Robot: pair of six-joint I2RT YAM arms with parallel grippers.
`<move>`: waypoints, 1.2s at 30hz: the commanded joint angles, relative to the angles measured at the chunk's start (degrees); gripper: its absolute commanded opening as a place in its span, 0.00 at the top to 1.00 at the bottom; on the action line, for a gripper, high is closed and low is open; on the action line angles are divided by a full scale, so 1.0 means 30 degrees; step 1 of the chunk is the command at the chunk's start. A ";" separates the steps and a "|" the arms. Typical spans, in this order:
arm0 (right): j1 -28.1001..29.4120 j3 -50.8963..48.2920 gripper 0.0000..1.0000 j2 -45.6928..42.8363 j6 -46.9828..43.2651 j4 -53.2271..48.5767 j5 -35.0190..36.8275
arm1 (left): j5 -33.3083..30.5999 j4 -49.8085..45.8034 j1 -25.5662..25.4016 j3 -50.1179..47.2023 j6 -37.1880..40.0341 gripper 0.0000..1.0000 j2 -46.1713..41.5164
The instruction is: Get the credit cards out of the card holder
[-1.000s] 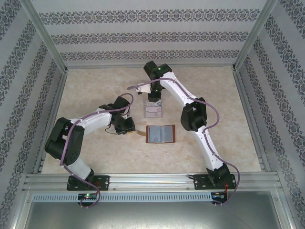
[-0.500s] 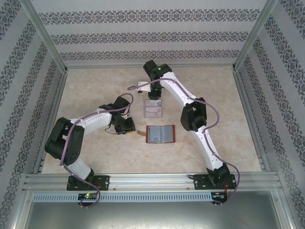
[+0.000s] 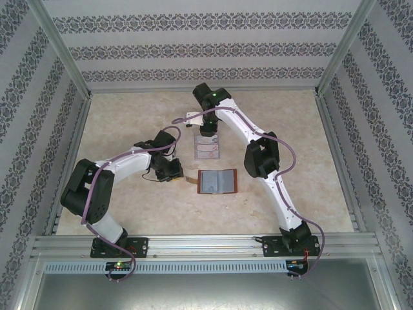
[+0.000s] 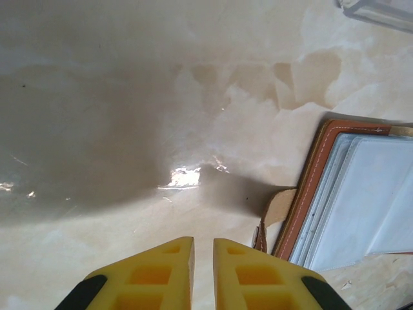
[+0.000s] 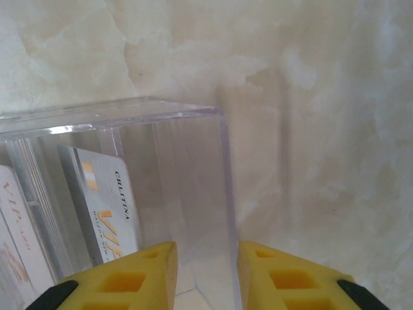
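Observation:
The card holder (image 3: 217,181) lies open on the table, reddish-brown with blue-grey pockets (image 4: 381,194) and a tan strap tab (image 4: 279,205) on its left. Two whitish credit cards (image 3: 208,150) with pink-orange lettering rest in the clear tray (image 3: 219,157); from the right wrist I see one credit card (image 5: 103,206) leaning inside the tray and another (image 5: 13,239) at the left edge. My right gripper (image 5: 206,248) hovers open above the tray's far corner (image 5: 221,113), holding nothing. My left gripper (image 4: 203,242) sits low just left of the strap tab, fingers nearly together and empty.
The tray's corner (image 4: 381,10) shows beyond the card holder in the left wrist view. Bare marble tabletop (image 3: 129,123) spreads left and right of the arms. Metal frame rails (image 3: 193,242) and patterned walls (image 3: 206,48) close the workspace in.
My right gripper's jaws have widened and it has moved slightly left and down toward the tray. The left arm and the card holder have stayed put.

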 commanded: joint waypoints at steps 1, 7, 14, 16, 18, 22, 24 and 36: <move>0.0249 -0.0480 0.68 -0.0167 -0.0018 -0.0590 -0.0212 | 0.0276 0.0356 0.0230 -0.0075 -0.0141 0.85 -0.0300; 0.0273 -0.0510 0.67 -0.0416 -0.0077 -0.0733 -0.0132 | 0.0322 0.0348 0.0217 -0.0118 -0.0106 0.85 -0.0325; 0.0330 -0.0699 0.67 -0.1263 -0.0241 -0.1050 -0.0578 | 0.0325 0.0322 0.0232 -0.0030 -0.0088 0.85 -0.0327; 0.0386 -0.0853 0.67 -0.1429 -0.0326 -0.1080 -0.0556 | 0.0331 0.0292 0.0232 0.0017 -0.0054 0.85 -0.0328; 0.0417 -0.1029 0.67 -0.1636 -0.0398 -0.1114 -0.0600 | 0.0309 0.0289 0.0229 -0.0004 -0.0053 0.85 -0.0351; 0.0401 -0.1286 0.67 -0.1823 -0.0353 -0.0849 -0.0387 | 0.0323 0.0257 0.0232 0.0051 -0.0065 0.85 -0.0413; 0.0403 -0.1250 0.68 -0.1883 -0.0182 -0.0880 -0.0477 | 0.0317 0.0231 0.0232 0.0106 -0.0023 0.85 -0.0409; -0.0047 -0.3764 0.69 -0.4209 0.4483 0.0664 -0.2525 | 0.0670 0.0386 0.0166 0.0807 0.0237 0.86 -0.0415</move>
